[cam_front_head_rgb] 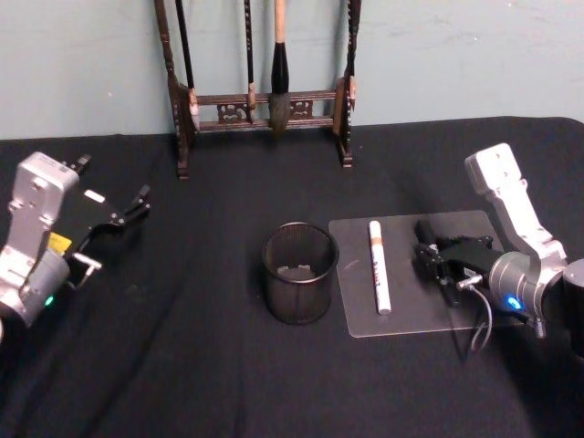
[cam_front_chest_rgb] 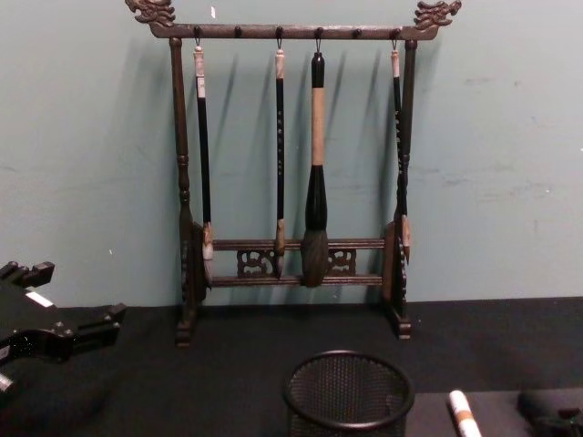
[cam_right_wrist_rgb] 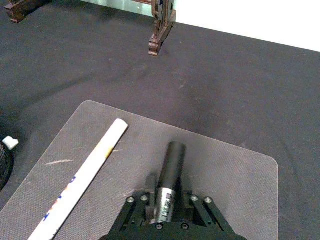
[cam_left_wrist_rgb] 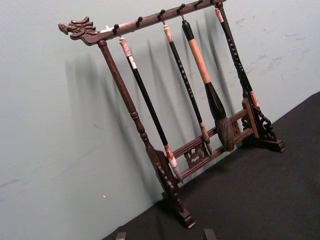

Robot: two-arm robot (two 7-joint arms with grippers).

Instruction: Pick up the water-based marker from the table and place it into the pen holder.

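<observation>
Right pincer (cam_front_head_rgb: 429, 251) low over the clear mat (cam_front_head_rgb: 411, 312), closing around the black marker (cam_right_wrist_rgb: 172, 165), white marker (cam_front_head_rgb: 379, 266) lying on the mat just beside, mesh pen holder (cam_front_head_rgb: 297, 297) on the desk (cam_front_head_rgb: 182, 365) near the mat's left edge, left pincer (cam_front_head_rgb: 137, 208) wide, idle at far left

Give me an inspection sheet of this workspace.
Surface: black cloth, with a translucent mat on its right side.
Job's things: white marker lying on the mat; black marker at the right gripper; pen holder upright, left of the mat.
Clutter: nothing seen.
Grippers: left gripper open, idle at far left; right gripper low over the mat.
Cables: grey loop off the right wrist.
Surroundings: brush rack, pale wall.
</observation>
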